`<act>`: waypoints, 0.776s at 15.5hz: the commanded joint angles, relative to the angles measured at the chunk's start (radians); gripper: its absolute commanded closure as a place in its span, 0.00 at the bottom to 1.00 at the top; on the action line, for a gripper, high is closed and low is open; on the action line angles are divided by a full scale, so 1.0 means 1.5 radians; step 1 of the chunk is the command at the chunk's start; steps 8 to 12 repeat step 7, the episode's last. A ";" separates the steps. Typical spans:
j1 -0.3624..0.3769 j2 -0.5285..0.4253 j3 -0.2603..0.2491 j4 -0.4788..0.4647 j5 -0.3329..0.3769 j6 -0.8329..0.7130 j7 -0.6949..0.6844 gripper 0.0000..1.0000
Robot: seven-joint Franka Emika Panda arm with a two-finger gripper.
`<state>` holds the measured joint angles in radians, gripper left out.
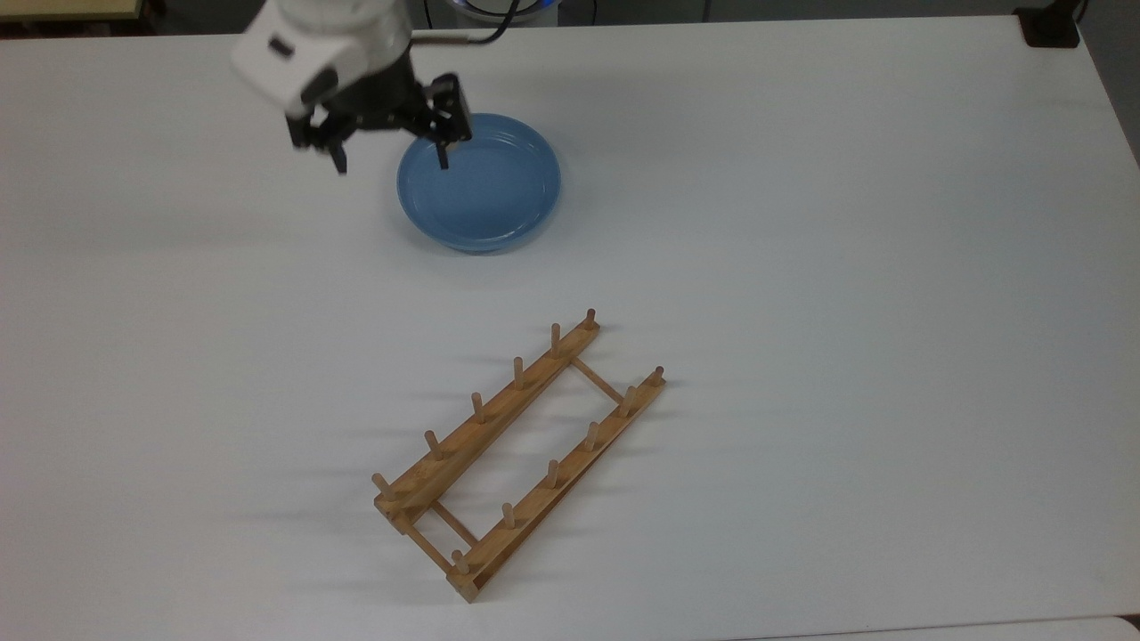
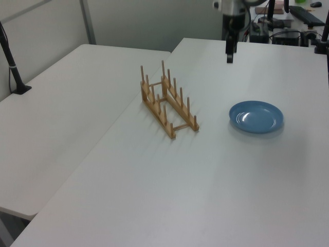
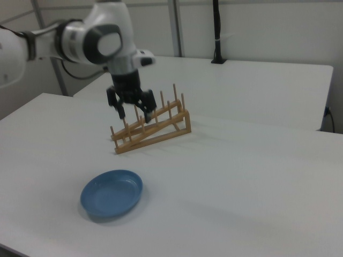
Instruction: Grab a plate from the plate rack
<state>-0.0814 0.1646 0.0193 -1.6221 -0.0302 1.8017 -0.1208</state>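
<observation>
The light-blue plate (image 1: 481, 187) lies flat on the white table, apart from the wooden plate rack (image 1: 521, 454), whose pegs hold nothing. My gripper (image 1: 392, 153) hangs in the air above the plate's rim, on the top view's left side of it, open and empty. One fingertip (image 1: 443, 158) shows over the plate, the other (image 1: 341, 163) over bare table. In the left view the gripper (image 2: 229, 55) is well above and behind the plate (image 2: 256, 116), with the rack (image 2: 168, 103) to the left view's left. The right view shows the gripper (image 3: 134, 113) in front of the rack (image 3: 155, 126), high over the plate (image 3: 111, 194).
A black clamp post (image 2: 13, 62) stands on a second white table (image 2: 61, 118) on the left view's left; a different black base (image 1: 1051, 27) appears at the top view's far right corner. Desk clutter (image 2: 288, 15) sits behind the arm.
</observation>
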 commanded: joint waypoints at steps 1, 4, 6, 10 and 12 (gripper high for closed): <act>0.036 -0.067 -0.008 -0.012 -0.025 -0.042 0.142 0.00; 0.039 -0.085 -0.006 -0.014 -0.024 -0.073 0.144 0.00; 0.041 -0.086 -0.006 -0.014 -0.023 -0.080 0.147 0.00; 0.041 -0.086 -0.006 -0.014 -0.023 -0.081 0.147 0.00; 0.041 -0.086 -0.006 -0.014 -0.023 -0.081 0.147 0.00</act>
